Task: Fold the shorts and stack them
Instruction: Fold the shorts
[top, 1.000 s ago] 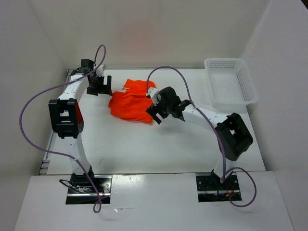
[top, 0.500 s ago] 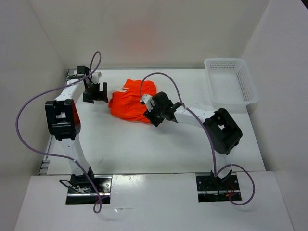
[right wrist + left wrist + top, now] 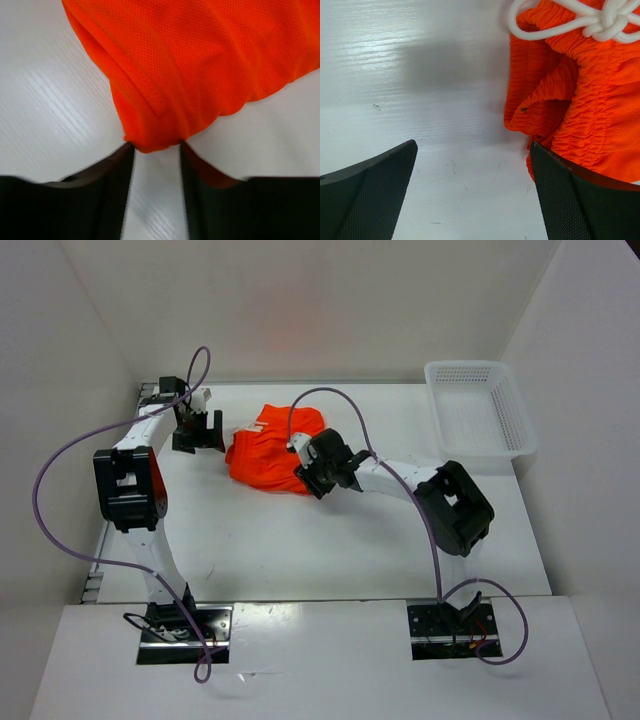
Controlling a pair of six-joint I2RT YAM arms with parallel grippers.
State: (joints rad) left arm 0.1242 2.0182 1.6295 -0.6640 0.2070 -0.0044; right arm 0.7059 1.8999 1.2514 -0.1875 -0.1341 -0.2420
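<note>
- Since a second ago the left gripper [image 3: 197,430] has edged left; its jaws stand wide beside the crinkled waistband [image 3: 580,100] and knotted white drawstring [image 3: 590,22].
- The orange-red mesh shorts [image 3: 262,458] lie bunched on the white table [image 3: 300,540].
- The right gripper [image 3: 154,146] has narrowed and is closing on their hem corner.

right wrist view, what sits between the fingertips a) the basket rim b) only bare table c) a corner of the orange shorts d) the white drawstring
c, a plain mesh corner of the shorts pokes down between the tips of the right gripper, with white table on either side of it.
</note>
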